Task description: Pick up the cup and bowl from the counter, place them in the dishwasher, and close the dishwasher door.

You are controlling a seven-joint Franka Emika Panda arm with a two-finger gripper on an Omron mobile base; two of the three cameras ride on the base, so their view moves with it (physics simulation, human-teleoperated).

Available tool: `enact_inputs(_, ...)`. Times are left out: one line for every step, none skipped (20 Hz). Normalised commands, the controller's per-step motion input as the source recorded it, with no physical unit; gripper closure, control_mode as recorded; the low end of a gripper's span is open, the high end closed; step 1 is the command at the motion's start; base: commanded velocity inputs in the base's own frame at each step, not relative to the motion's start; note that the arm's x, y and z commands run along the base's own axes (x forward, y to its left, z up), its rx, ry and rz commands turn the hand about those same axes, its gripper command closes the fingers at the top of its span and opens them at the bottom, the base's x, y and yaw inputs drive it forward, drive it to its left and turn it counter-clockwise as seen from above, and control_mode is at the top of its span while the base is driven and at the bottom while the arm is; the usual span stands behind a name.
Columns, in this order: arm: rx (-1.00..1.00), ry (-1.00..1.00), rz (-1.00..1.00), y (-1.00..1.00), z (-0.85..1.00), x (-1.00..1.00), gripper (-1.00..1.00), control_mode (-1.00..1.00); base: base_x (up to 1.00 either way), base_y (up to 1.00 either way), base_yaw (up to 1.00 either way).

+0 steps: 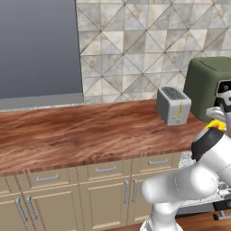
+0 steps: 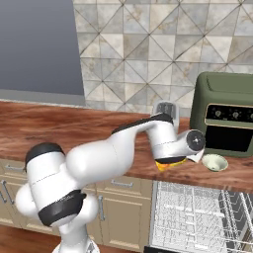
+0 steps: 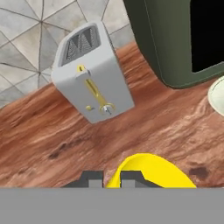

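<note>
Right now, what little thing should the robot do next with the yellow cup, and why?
Probably carry the cup toward the open dishwasher. The gripper is shut on its rim, and the cup is already well above the counter, with the toaster and bowl close by. The dishwasher stands open just below the counter's edge, so the cup can now swing over the racks.

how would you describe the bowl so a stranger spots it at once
Find the dark green oven at the right of the counter. The bowl sits just in front of it, near the counter's edge. It is shallow and pale, unlike the boxy toaster.
</note>
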Motion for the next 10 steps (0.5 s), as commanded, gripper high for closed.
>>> enact_inputs(0.23,0.0,-0.11,-0.05,-0.16,-0.41,1.0,-1.0,0.0,0.0,0.0)
enact_inputs(0.23,0.0,-0.12,-0.06,-0.17,-0.4,1.0,-1.0,0.0,0.0,0.0)
enact_inputs(0.22,0.0,-0.12,-0.06,-0.14,-0.39,1.0,-1.0,0.0,0.0,0.0)
enact_inputs(0.17,0.0,-0.13,-0.04,-0.13,-0.4,1.0,-1.0,0.0,0.0,0.0)
enact_inputs(0.12,0.0,-0.11,-0.01,-0.12,-0.38,1.0,-1.0,0.0,0.0,0.0)
enact_inputs(0.06,0.0,-0.09,-0.01,-0.11,-0.35,1.0,-1.0,0.0,0.0,0.0)
enact_inputs(0.0,0.0,-0.08,0.0,-0.12,-0.31,1.0,-1.0,0.0,0.0,0.0)
enact_inputs(0.0,0.0,-0.07,0.0,-0.12,-0.31,1.0,-1.0,0.0,0.0,0.0)
enact_inputs(0.0,0.0,-0.06,0.0,-0.17,-0.24,1.0,-1.0,0.0,0.0,0.0)
enact_inputs(0.0,0.0,-0.06,0.0,-0.22,-0.26,1.0,-1.0,0.0,0.0,0.0)
